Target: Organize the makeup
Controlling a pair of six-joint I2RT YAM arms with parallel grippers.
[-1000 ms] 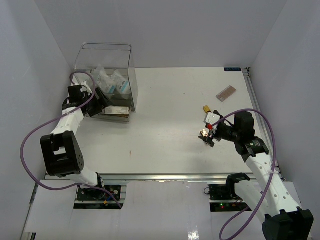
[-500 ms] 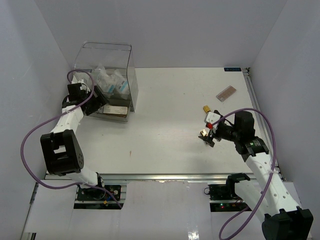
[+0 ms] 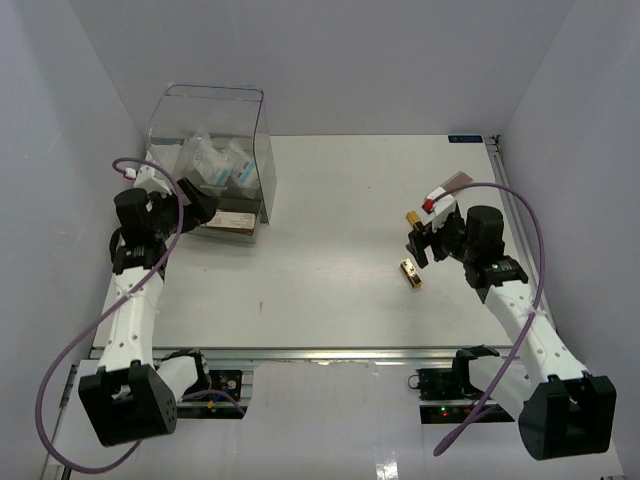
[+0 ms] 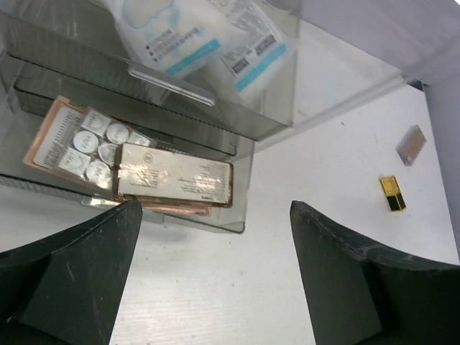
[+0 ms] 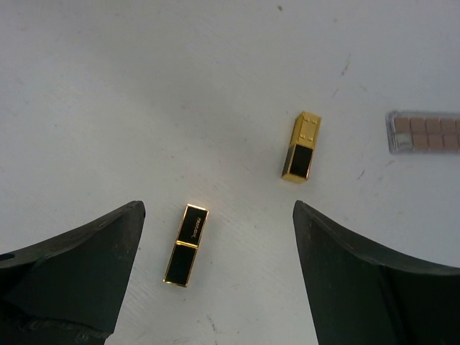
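Across the white table [image 3: 340, 190] a broad bare stretch runs from the left side to the right, with walls close on both sides and a metal rail along the right edge; at the far left corner, close to the left wall, stands the large clear box [image 3: 256, 125], its near right corner marking the limit of that open room. Just beside the box's near face hangs the left end effector [image 3: 197, 198], its jaws spread wide with nothing between them and apart from the box; the right end effector [image 5: 217, 208] hovers over the right half of the table, jaws likewise wide apart and empty. Inside the box the clear packets with white-and-blue labels [image 4: 194, 36] sit toward the back; below and nearer, a tan rectangular palette [image 4: 176, 180] lies flat on top of a pink palette with round pans [image 4: 75, 144], both along the box's near edge. Near the far right edge another small palette [image 5: 424, 133] lies alone on the table; well apart from the box, two gold tubes rest on bare table, one [image 5: 302, 147] farther off and one [image 5: 187, 244] nearer, only the nearer lying between the right jaws in the wrist view, the two apart from each other, neither touched.
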